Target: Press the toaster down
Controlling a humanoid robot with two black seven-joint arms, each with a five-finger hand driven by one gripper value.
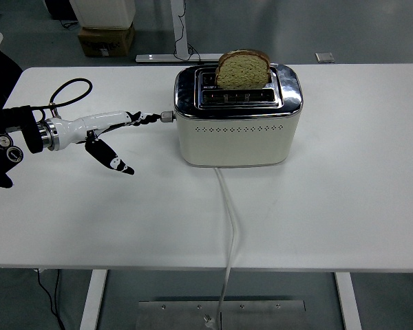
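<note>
The table [344,206] fills most of the frame, bare apart from the toaster [237,130], which stands just above centre with its cord [228,227] running down to the bottom edge. A slice of bread [242,69] stands high in the far slot, so the lever [167,117] on the toaster's left end is likely still up. The left hand [117,134] comes in from the left edge at mid-height, fingers extended toward that lever and the fingertips [151,118] at or just beside it; the thumb hangs loose below, and nothing is gripped. Whether they touch the lever I cannot tell. To press well, the fingertips should sit squarely on top of the lever, then drive straight down until it latches, without pushing sideways and sliding the toaster right. The right arm is out of view.
</note>
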